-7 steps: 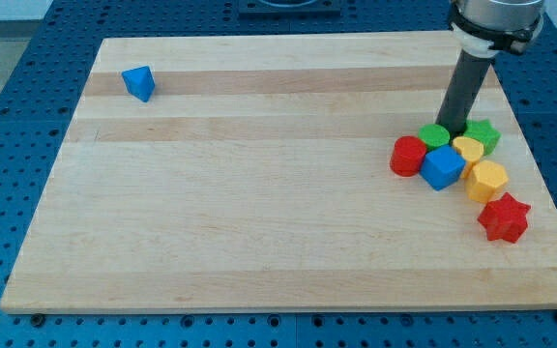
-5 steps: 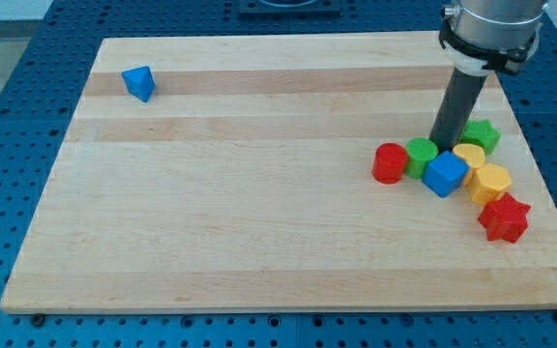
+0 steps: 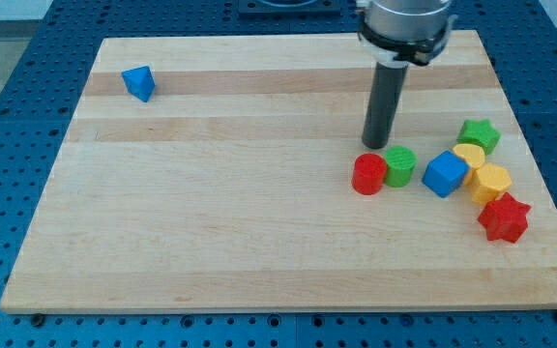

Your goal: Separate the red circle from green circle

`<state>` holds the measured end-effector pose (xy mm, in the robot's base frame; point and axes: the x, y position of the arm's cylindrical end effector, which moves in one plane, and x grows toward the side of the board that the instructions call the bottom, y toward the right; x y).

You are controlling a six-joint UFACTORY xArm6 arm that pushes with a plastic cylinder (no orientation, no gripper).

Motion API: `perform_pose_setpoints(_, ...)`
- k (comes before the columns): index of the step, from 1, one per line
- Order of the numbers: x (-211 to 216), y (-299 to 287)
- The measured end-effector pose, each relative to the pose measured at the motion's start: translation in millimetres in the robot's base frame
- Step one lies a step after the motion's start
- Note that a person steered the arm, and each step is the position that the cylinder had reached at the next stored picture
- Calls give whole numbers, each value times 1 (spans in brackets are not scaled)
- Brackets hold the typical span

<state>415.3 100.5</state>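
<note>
You are seeing my tip (image 3: 375,146) sitting just above the touching red circle (image 3: 367,174) and green circle (image 3: 399,166); the blue cube (image 3: 444,173) is crowding their right on the counter (image 3: 240,232). There is no gripper here.

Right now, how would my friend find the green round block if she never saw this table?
Look at the wooden board, toward the view's right, just below the dark rod's tip. Two round blocks sit touching there. The green circle is the right one, beside the red circle; the only other green block is a star.
</note>
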Motion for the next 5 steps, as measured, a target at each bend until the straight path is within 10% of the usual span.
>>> perform_pose_setpoints(5,106,-5)
